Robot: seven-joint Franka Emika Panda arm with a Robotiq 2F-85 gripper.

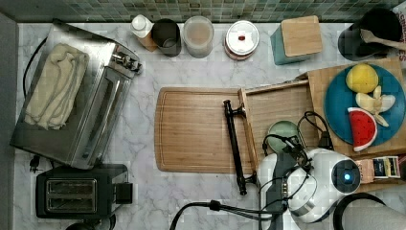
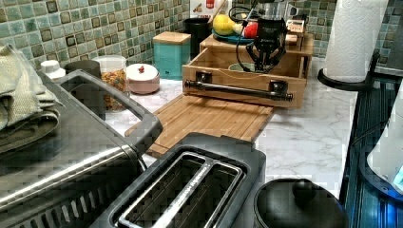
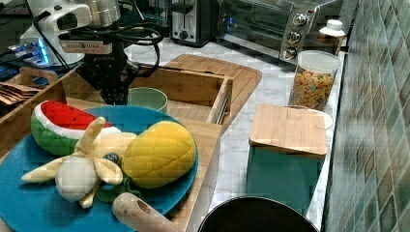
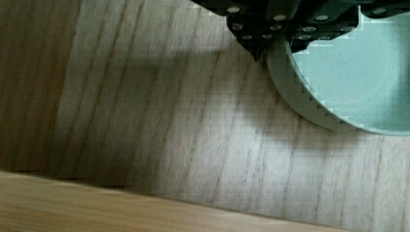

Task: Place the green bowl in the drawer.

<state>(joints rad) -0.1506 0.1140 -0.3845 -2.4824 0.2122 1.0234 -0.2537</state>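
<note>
Silver countertop toaster oven, a folded beige cloth on top, parked at the top view's left, well apart from the work; not part of the job.

Flat wooden cutting board with grooved rim; lies on the marble directly before the drawer front, bare.

Shallow light-wood rectangular drawer with raised sides and long dark metal bar handle; pulled out so its floor lies open from above, presumably to receive the bowl.

Large teal-blue plate of toy fruit; on the wooden stand behind the drawer.

Black robot gripper; down inside the drawer, its fingers together on the bowl's rim, one inside the wall and one outside; a rim pinch suits a thin-walled vessel.

Small round pale sage-green bowl; upright and empty within the drawer, at or just above the floor; release appears to remain.
</note>
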